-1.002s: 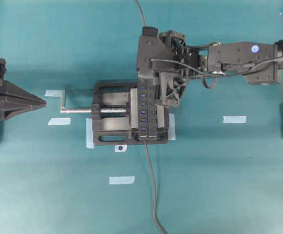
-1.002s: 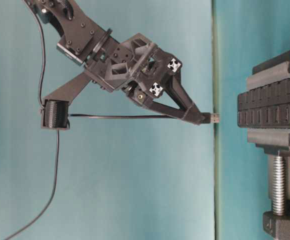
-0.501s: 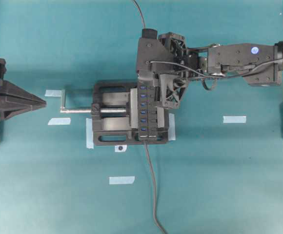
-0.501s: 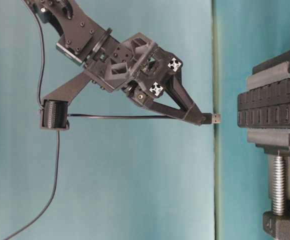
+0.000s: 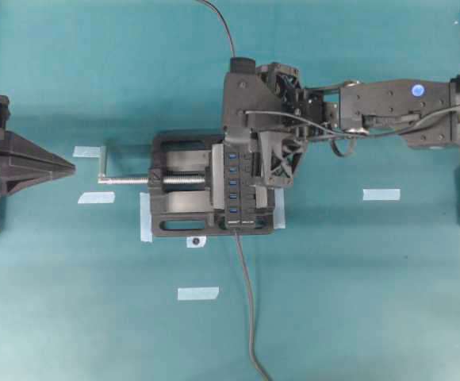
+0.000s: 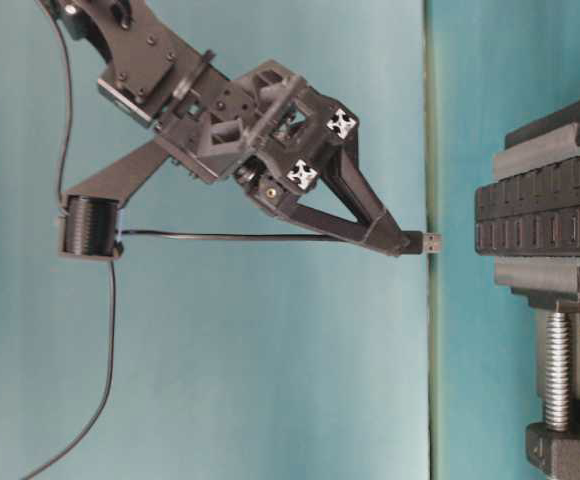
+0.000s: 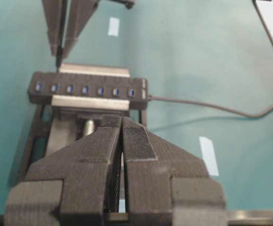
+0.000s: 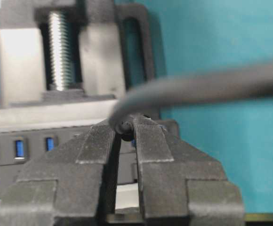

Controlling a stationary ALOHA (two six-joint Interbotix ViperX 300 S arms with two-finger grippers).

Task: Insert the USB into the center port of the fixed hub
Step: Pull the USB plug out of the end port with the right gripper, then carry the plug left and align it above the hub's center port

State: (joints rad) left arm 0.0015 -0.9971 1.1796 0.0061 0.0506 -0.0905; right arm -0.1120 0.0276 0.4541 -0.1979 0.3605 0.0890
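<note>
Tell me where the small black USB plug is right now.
In the table-level view, the small black USB plug sits pinched at the right gripper tips, short of the long black hub to its right, not yet inserted.

A teal table top (image 5: 389, 302) (evenly lit) carries scattered pale tape strips (image 5: 197, 294).

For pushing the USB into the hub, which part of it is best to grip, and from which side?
Grip the black plug body of the USB just behind its metal tip, coming from the cable end, as the right gripper does. That leaves the tip bare and pointing at the fixed hub, with the cable trailing back.
</note>
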